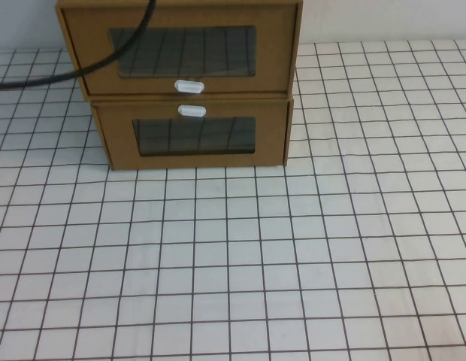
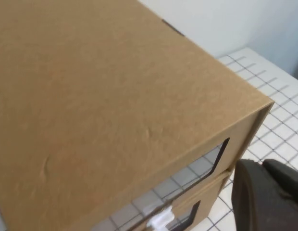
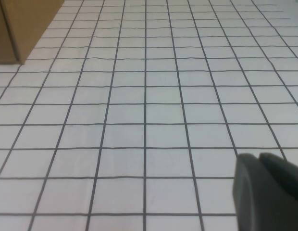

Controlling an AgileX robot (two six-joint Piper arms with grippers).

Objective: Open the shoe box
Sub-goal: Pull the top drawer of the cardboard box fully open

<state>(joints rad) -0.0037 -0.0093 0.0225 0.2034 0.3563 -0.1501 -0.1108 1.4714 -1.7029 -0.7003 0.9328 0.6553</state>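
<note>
As the left gripper (image 2: 262, 168) hangs over the top brown cardboard shoe box (image 1: 180, 49), far-left on the white gridded table (image 1: 293, 263), it's the nearer arm; white oval handle (image 1: 190, 86) on the near face runs left-right; left gripper apart or together: can't tell; right gripper (image 3: 258, 162) together, over table right of box

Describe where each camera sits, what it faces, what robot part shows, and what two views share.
High view: raised on the robot's side, angled down at upper shoe box atop lower shoe box on the table; no arm shows.
Left wrist view: above the upper shoe box's top; left gripper near its front edge.
Right wrist view: low over the table; right gripper, shut.
Shared: high and left wrist views show both box fronts.
</note>
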